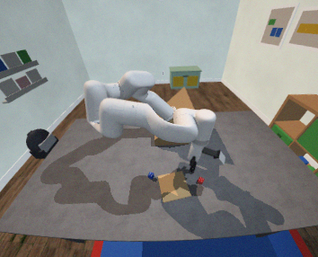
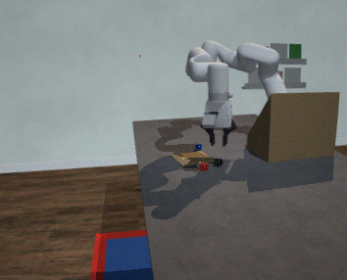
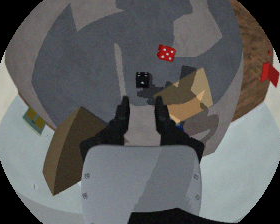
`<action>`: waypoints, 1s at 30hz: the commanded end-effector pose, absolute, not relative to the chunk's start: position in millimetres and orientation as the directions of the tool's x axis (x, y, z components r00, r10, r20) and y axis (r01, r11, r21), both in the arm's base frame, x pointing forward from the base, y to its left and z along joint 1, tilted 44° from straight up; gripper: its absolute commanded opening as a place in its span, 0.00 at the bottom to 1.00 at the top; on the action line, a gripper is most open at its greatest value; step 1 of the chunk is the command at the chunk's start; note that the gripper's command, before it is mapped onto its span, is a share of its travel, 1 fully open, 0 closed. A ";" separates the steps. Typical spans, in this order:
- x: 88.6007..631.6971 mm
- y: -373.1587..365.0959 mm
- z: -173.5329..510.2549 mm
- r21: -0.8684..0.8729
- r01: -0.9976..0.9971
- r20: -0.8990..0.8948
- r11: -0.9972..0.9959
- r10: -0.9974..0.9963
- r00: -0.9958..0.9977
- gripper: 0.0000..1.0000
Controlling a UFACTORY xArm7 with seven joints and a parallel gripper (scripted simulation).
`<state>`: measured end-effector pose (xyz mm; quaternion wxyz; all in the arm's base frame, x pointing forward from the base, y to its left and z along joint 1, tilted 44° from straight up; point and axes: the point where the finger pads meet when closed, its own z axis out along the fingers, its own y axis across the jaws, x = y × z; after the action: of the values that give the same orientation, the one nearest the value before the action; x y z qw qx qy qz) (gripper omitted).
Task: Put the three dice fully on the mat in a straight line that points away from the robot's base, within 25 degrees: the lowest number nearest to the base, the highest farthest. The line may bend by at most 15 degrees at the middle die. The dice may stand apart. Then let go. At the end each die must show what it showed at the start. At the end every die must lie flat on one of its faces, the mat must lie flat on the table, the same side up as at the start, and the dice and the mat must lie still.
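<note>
Pips too small and blurred to read on any die from the top or outside; the red die's readable at the wrist. Black die (image 3: pixel 144 79) plain only in the wrist view, just ahead of the fingertips and beside the mat's edge; small and dark in the exterior view (image 2: pixel 218 163); lost behind the gripper (image 1: pixel 192 167) from the top. Blue die (image 1: pixel 151 176) barely a sliver under the right finger at the wrist, clearer from outside (image 2: pixel 198 146). Arm's base hidden behind the tan wedge-shaped box (image 2: pixel 301 127) in the exterior view. Cannot tell from the top whether the black die touches the mat (image 1: pixel 174 186).

Arm folded in a wide bend above the grey table (image 2: pixel 262 215), last link dropping straight down, gripper (image 2: pixel 218 142) pointing at the surface and hanging above it, clear of the dice. Fingers drawn partway in, a gap between them, gripping nothing.

Mat (image 2: pixel 195 158) bent on the table, part of it raised, tan, partly in the arm's shadow. Red die (image 1: pixel 200 181) on the table just beside the mat's right edge, off it. Blue die on the table near the mat's left corner, off it too. Black die on the table below the gripper, near the red die (image 2: pixel 203 166).
</note>
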<state>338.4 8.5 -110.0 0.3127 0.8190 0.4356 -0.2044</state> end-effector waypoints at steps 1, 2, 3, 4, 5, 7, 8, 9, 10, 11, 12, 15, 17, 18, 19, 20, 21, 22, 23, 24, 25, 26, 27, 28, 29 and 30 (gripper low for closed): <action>339.4 10.3 -109.4 0.335 0.842 -0.604 -0.424 0.589 0.537 0.42; 339.4 10.2 -109.5 0.335 0.842 -0.604 -0.424 0.589 0.537 0.42; 339.4 10.1 -109.6 0.335 0.842 -0.604 -0.424 0.589 0.537 0.42; 339.4 9.9 -109.8 0.335 0.842 -0.604 -0.424 0.589 0.537 0.42; 339.4 9.7 -110.1 0.335 0.842 -0.604 -0.424 0.589 0.537 0.42; 339.3 9.2 -110.7 0.335 0.842 -0.604 -0.424 0.589 0.537 0.42; 339.3 9.2 -110.7 0.335 0.842 -0.604 -0.424 0.589 0.537 0.42; 339.3 9.2 -110.7 0.335 0.842 -0.604 -0.424 0.589 0.537 0.42; 339.3 8.8 -111.1 0.335 0.842 -0.604 -0.424 0.589 0.537 0.42; 339.3 8.4 -111.5 0.335 0.842 -0.604 -0.424 0.589 0.537 0.42; 339.2 7.9 -112.0 0.335 0.842 -0.604 -0.424 0.589 0.537 0.42; 339.1 6.1 -113.9 0.335 0.842 -0.604 -0.424 0.589 0.537 0.42; 339.0 4.6 -115.5 0.335 0.842 -0.604 -0.424 0.589 0.537 0.42; 338.9 3.8 -116.3 0.335 0.842 -0.604 -0.424 0.589 0.537 0.42; 338.8 3.0 -117.2 0.335 0.842 -0.604 -0.424 0.589 0.537 0.42; 338.8 2.1 -118.2 0.335 0.842 -0.604 -0.424 0.589 0.537 0.42; 338.7 1.1 -119.2 0.335 0.842 -0.604 -0.424 0.589 0.537 0.42; 338.6 0.1 -120.2 0.335 0.842 -0.604 -0.424 0.589 0.537 0.42; 338.5 -0.9 -121.3 0.335 0.842 -0.604 -0.424 0.589 0.537 0.42; 338.4 -1.9 -122.3 0.335 0.842 -0.604 -0.424 0.589 0.537 0.42; 338.4 -1.9 -122.3 0.335 0.842 -0.604 -0.424 0.589 0.537 0.42; 338.4 -1.9 -122.3 0.335 0.842 -0.604 -0.424 0.589 0.537 0.42; 338.3 -3.0 -123.5 0.335 0.842 -0.604 -0.424 0.589 0.537 0.42; 338.2 -4.1 -124.6 0.335 0.842 -0.604 -0.424 0.589 0.537 0.42; 338.2 -5.2 -125.8 0.335 0.842 -0.604 -0.424 0.589 0.537 0.42; 338.1 -6.3 -126.9 0.335 0.842 -0.604 -0.424 0.589 0.537 0.42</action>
<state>337.3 -3.9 -123.1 0.3127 0.8190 0.4356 -0.2043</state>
